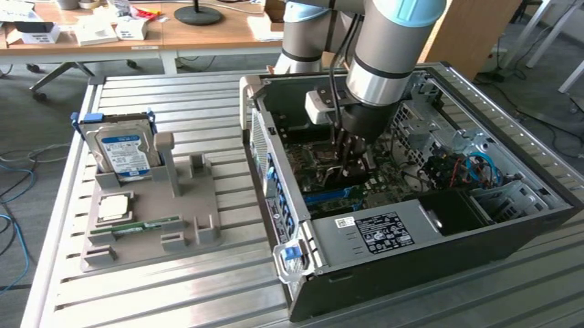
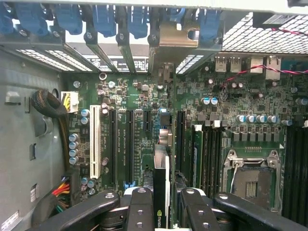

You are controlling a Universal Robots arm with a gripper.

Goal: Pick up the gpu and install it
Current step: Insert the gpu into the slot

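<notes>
Wrist view, nearest the lens: my jaws (image 2: 161,204), their dark fingers (image 2: 139,209) drawn in to a narrow gap and pinching the gpu (image 2: 161,168) by its two faces. The gpu is seen edge-on, as a thin strip carrying a small green logo.

Its long axis runs straight out from between the fingers, parallel to the black slots (image 2: 127,144) on the board (image 2: 240,96). Its far end points at the row of blue latches (image 2: 103,19) along the rear wall. It sits just beside those slots, between them and the memory sockets. I cannot tell whether its lower edge has met a slot.

Exterior view: the jaws (image 1: 351,160) hang pointing down inside the open case (image 1: 429,236), low over the board; the case lies on its side on the slatted counter (image 1: 182,294).

Judgement: what matters here is alignment — the card's edge has to stay in line with one slot along its whole length.
</notes>
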